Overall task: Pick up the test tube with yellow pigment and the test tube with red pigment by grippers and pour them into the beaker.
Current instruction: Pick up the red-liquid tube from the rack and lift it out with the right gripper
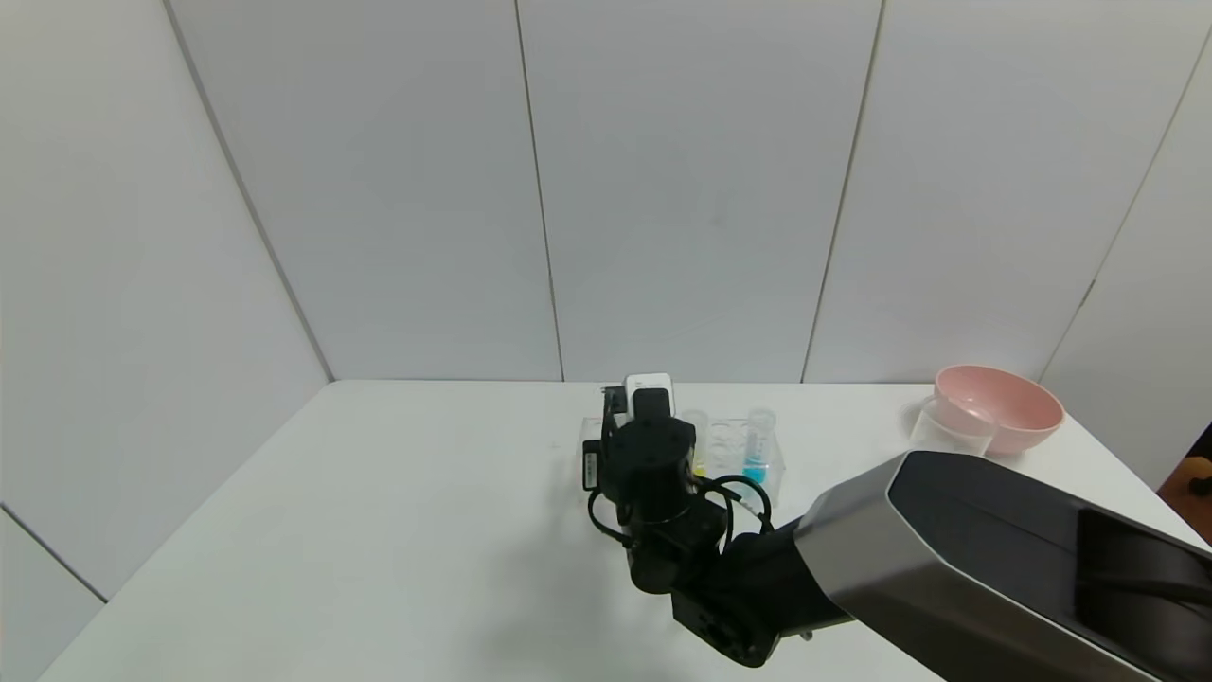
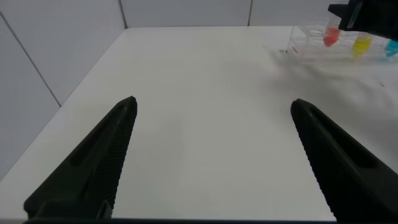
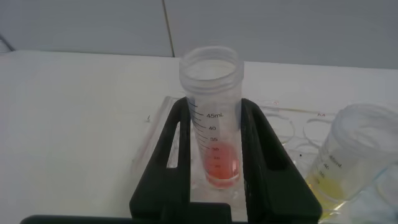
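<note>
Red tube [image 3: 211, 124]: upright, being lifted out of rack [image 3: 155, 140], between right gripper [image 3: 214, 152] fingers, clenched on it.
Left gripper [image 2: 211, 155]: released, well apart.

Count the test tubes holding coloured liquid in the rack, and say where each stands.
2, in a row: the yellow tube beside the red one being lifted out by the right gripper, the blue tube at the far end.
</note>
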`<state>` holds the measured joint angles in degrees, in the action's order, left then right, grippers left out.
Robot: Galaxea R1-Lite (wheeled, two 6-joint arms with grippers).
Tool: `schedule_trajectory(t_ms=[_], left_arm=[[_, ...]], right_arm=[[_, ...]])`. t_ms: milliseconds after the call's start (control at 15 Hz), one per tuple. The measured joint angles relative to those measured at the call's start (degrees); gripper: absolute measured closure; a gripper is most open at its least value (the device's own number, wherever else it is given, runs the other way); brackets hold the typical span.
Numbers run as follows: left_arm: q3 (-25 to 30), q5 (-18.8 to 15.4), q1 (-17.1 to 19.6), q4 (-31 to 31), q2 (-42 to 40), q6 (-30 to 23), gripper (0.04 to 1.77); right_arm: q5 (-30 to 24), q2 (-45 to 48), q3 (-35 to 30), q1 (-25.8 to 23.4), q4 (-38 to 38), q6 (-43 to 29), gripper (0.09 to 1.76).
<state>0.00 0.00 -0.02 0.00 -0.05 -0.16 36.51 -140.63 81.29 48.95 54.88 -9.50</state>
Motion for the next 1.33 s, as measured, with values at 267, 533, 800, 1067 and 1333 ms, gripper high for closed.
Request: schedule_trajectory(t_ms=[267, 533, 800, 1067, 1333], left_arm=[[0.00, 0.00, 0.02, 0.00, 0.00, 0.00, 0.05], [0.00, 0.00, 0.02, 0.00, 0.00, 0.02, 0.05], [0.00, 0.00, 0.02, 0.00, 0.00, 0.00, 0.05], [0.00, 0.00, 0.02, 0.00, 0.00, 0.00, 0.05], [0.00, 0.00, 0.02, 0.00, 0.00, 0.00, 0.05]], right_arm=[[-0.28, 3.56, -0.06, 0.33, -0.39, 0.72, 1.31], [0.22, 8.48, -0.56, 0.11, -1.95, 0.85, 1.31], [0.35, 15.38, -4.78, -1.93, -1.95, 2.79, 1.31], [-0.77, 23.54, -13.76, -10.39, -1.65, 5.12, 1.31], [-11.86, 30.54, -21.64, -22.69, -1.51, 5.36, 1.31]])
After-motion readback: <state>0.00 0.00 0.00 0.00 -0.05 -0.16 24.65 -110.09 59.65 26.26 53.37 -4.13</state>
